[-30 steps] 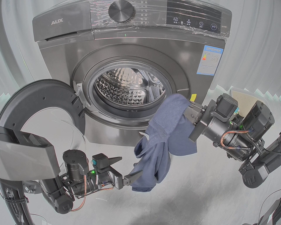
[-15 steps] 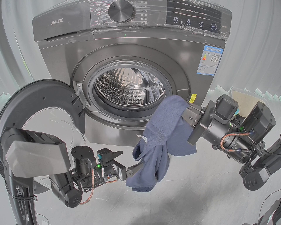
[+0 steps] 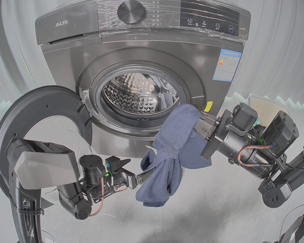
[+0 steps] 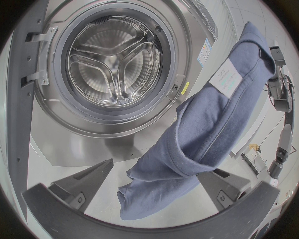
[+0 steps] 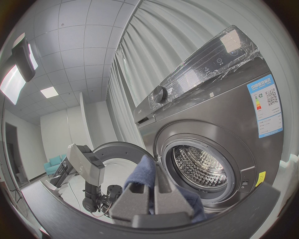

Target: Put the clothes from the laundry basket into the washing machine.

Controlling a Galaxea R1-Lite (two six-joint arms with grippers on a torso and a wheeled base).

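Head view — floor (image 3: pixel 205 218), curtains (image 3: pixel 277 47), washing machine (image 3: pixel 193 60)

Qty: 1 washing machine (image 3: pixel 63 63) w/ 1 door (image 3: pixel 41 104), 1 knob (image 3: pixel 130 11); 1 blue garment (image 3: pixel 172 148); 1 basket (image 3: pixel 269 109) far right; 2 pincers: left pincer (image 3: pixel 139 168), right pincer (image 3: pixel 199 123).

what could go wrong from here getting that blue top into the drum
1. The right gripper grips the blue garment near its top. Most of it hangs below the drum opening, so the tail may snag on the lower rim or stay draped outside.
2. The left gripper is open, with its fingers either side of the hanging tail. A shallow bite there could slip and let it drop toward the floor.
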